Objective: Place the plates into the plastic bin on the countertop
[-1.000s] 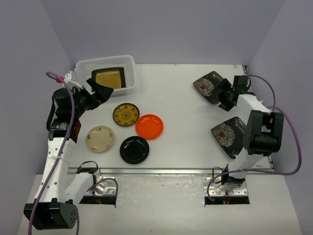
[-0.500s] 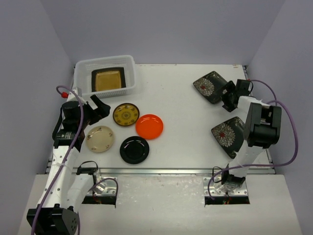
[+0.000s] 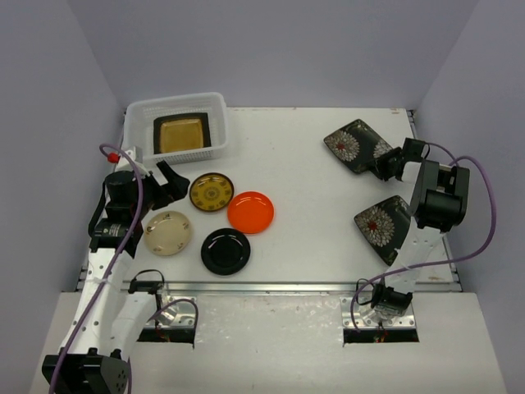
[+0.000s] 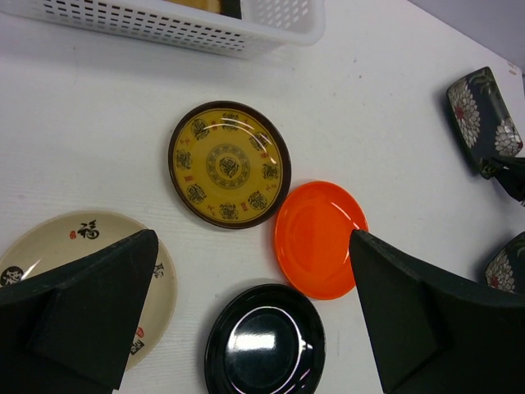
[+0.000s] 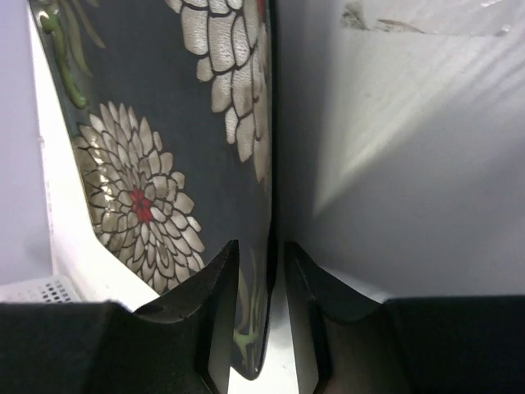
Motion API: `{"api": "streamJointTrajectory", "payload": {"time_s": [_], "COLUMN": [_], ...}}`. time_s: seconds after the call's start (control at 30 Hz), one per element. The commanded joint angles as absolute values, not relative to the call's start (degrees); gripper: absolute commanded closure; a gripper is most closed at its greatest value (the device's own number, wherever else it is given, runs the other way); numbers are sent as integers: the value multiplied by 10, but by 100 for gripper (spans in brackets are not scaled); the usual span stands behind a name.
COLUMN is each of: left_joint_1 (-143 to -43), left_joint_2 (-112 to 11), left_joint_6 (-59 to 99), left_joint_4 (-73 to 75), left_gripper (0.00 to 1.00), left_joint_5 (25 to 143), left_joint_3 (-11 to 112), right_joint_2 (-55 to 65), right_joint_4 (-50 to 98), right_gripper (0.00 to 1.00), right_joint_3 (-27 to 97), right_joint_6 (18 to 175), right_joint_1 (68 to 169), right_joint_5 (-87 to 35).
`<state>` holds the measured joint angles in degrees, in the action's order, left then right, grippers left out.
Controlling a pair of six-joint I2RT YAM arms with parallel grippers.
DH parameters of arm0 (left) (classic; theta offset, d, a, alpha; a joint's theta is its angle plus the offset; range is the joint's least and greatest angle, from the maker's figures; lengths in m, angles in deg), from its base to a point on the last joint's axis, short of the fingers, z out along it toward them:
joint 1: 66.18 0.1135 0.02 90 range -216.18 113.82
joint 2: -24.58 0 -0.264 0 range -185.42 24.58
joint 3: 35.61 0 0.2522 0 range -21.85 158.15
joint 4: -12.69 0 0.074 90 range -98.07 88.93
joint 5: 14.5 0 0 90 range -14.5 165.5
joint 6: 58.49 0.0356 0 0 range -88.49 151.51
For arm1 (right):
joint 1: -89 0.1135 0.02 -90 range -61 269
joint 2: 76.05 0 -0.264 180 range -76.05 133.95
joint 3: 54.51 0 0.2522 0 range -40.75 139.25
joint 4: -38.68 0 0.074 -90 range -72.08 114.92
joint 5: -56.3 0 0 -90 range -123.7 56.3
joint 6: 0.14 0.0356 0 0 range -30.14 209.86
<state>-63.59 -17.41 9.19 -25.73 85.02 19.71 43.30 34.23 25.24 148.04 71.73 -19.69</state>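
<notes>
My right gripper has its jaws narrowed onto the near rim of a square black plate with white flowers at the far right of the countertop. A second flowered plate lies beside the right arm. My left gripper hangs wide open and holds nothing, over the round plates: yellow-patterned, orange, black and cream. The white plastic bin at the far left holds an amber square plate.
A metal rail runs along the near edge of the countertop. Purple cables loop off both arms. Grey walls close in the back and both sides.
The right jaws have narrowed onto the flowered plate's rim. The left arm drew back from the bin and now hovers near the round plates.
</notes>
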Motion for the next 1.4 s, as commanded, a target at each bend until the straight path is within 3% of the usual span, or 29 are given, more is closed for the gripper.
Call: {"api": "streamJointTrajectory", "payload": {"time_s": [0.0, 0.07, 0.1, 0.53, 0.77, 0.93, 1.17, 1.3, 1.37], "left_joint_1": [-641, -640, -640, -646, -749, -818, -824, -825, -825], "left_joint_2": [-159, -155, -155, -213, -323, -472, -520, -521, -514], "left_joint_6": [106, 106, 106, 101, 106, 132, 146, 134, 128], "left_joint_4": [-235, -233, -233, -181, -219, -283, -281, -258, -245], "left_gripper": [0, 0, 0, 0, 0, 0, 0, 6, 16], "left_joint_5": [860, 860, 863, 1055, 967, 932, 978, 984, 987], "left_joint_3": [198, 197, 197, 203, 319, 449, 473, 444, 427], "right_joint_2": [480, 484, 478, 350, 232, 125, 58, 48, 43], "right_joint_4": [345, 362, 386, 779, 673, 561, 495, 531, 540], "right_gripper": [77, 98, 100, 100, 100, 100, 100, 100, 100], "right_joint_3": [260, 246, 233, 50, 1, -23, 7, 8, 7], "right_joint_6": [1489, 1499, 1506, 1644, 1581, 1483, 1430, 1463, 1472], "right_joint_1": [714, 713, 713, 733, 805, 921, 999, 1003, 1003], "right_joint_5": [-185, -167, -162, 64, 98, 91, 177, 217, 222]}}
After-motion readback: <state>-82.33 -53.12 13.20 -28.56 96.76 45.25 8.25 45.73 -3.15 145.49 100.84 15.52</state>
